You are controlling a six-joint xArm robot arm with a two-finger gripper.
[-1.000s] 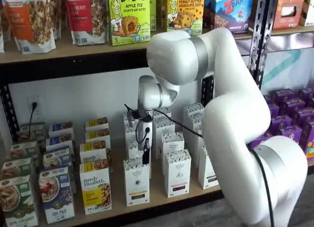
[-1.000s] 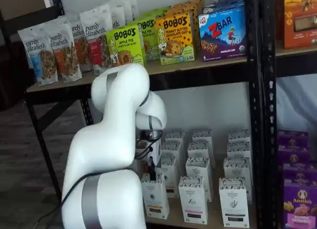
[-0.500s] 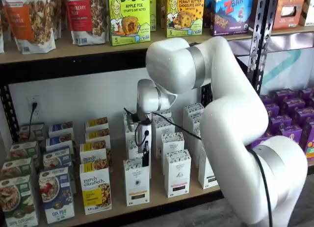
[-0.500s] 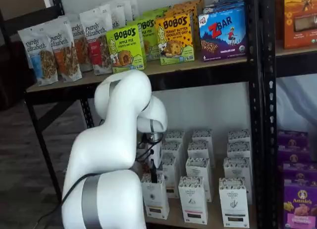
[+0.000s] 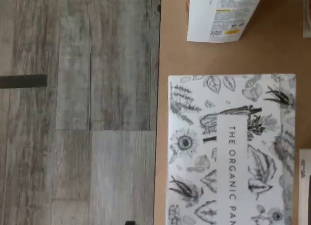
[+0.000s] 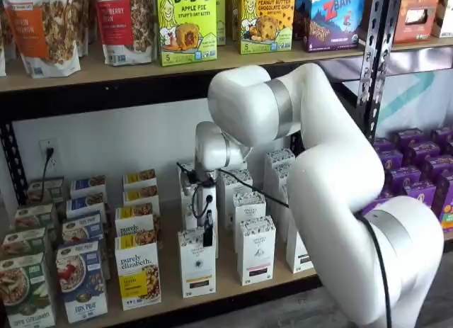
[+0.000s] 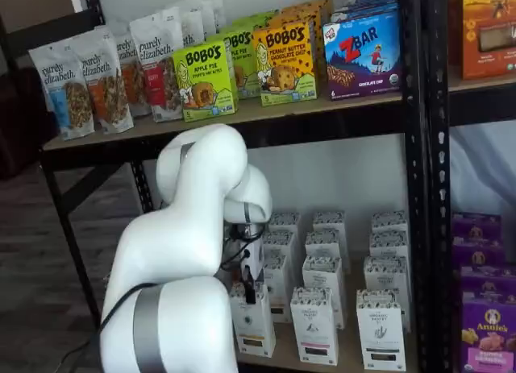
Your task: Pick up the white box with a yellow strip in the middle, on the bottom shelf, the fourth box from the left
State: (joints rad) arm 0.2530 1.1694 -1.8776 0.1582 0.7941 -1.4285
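In the wrist view the white box (image 5: 231,152) is seen from straight above: its patterned top, printed with grey leaves and flowers and the words "THE ORGANIC PAN…", sits at the front edge of the bottom shelf (image 5: 175,35), with grey plank floor beyond the edge; no fingers show here. In a shelf view the gripper (image 6: 208,237) hangs directly over the white box (image 6: 197,263), which stands upright, long axis vertical, in the front row of the bottom shelf (image 6: 233,278); the box lies straight below the fingers, tips near or at its top edge. The fingers are seen side-on, so no gap shows, yet they stand released, spread wide with nothing between them. Readable nearby: a "purely elizabeth." box (image 6: 138,271) just left of it, "BOBO'S Apple Pie" (image 6: 186,23) above. In a shelf view the gripper (image 7: 249,293) again sits right above the white box (image 7: 254,325), whose front carries a yellowish strip and dark label; "BOBO'S" (image 7: 284,60) and "ZBAR" (image 7: 363,51) read on the upper board.
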